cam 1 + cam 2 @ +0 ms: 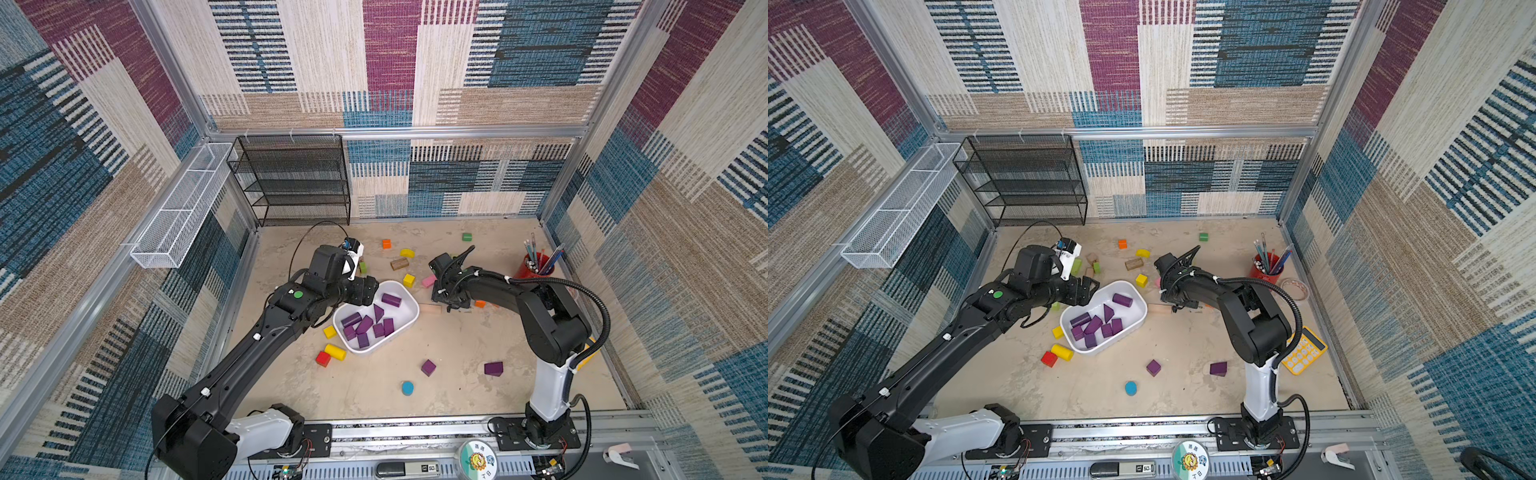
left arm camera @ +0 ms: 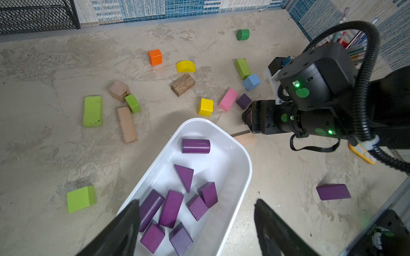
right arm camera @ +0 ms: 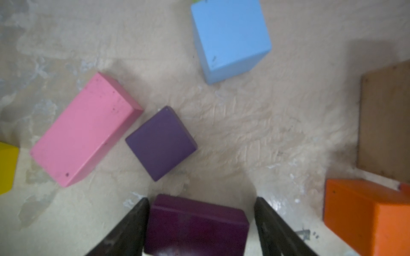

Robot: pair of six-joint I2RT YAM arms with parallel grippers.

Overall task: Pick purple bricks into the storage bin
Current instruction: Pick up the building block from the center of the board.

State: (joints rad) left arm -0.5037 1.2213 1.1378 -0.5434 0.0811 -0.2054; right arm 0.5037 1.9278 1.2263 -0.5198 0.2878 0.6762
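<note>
While the left gripper (image 2: pixel 197 200) hangs wide open and empty over one end of the storage bin (image 1: pixel 405 316), eight purple bricks (image 1: pixel 365 325) lie inside it. The right gripper (image 3: pixel 202 199) straddles a purple brick (image 3: pixel 195 223) on the table (image 3: pixel 244 133), jaws open: one finger touches it and the other is just clear. A purple cube (image 3: pixel 160 143) sits just beside the pink bar (image 3: pixel 84 130).

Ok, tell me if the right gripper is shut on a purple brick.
Open: the right gripper straddles a purple brick, a gap showing between brick and one finger.
</note>
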